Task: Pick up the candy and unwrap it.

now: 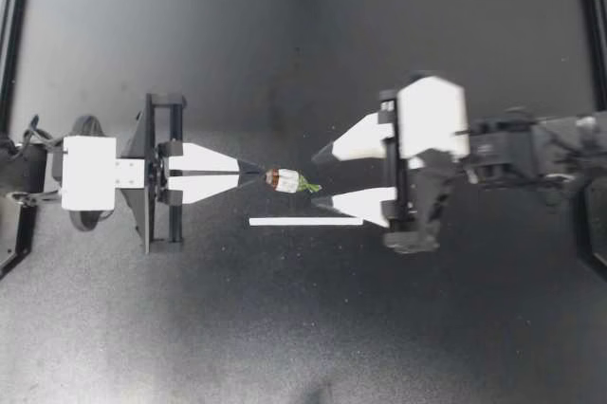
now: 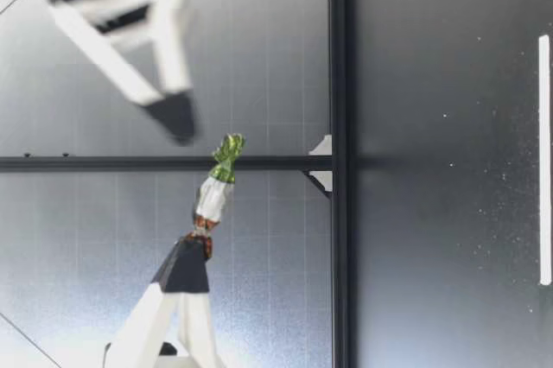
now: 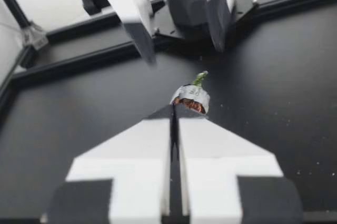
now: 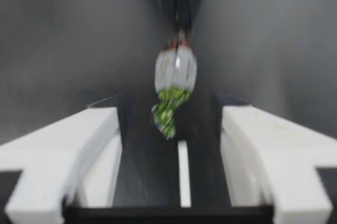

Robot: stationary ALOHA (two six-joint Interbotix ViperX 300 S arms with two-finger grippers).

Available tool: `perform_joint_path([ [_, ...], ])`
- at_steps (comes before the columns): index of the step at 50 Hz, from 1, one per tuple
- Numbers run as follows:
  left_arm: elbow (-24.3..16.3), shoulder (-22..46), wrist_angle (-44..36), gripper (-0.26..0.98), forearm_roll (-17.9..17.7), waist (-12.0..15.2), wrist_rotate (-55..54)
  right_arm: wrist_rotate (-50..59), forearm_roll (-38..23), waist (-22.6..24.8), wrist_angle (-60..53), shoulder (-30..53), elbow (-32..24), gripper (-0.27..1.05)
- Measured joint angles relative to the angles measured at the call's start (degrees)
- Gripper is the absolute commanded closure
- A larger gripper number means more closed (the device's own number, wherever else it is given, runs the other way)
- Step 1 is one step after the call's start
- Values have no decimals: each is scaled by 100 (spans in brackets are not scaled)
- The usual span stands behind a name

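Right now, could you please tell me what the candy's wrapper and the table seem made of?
The candy seems wrapped in thin foil or metallised film: silvery, glinting, its green twisted end crinkled. The table looks matte black, faintly speckled; painted board or mat, I cannot tell.

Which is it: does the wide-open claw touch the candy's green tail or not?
Apart. The right wrist view shows the candy between my right gripper's open fingers, a clear gap on each side of its green tail.

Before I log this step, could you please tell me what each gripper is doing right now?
Left gripper: closed on one end of the candy.
Right gripper: open, facing the candy's green tail, not gripping it.
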Motion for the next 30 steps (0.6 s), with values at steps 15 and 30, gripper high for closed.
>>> perform_joint_path([
  [15,-9,-70,0,89,387,-9,79,404,123,-44,-1573,193,132,20],
  [30,-26,-114,0,89,404,-9,404,1424,62,-44,-1670,747,-167,20],
])
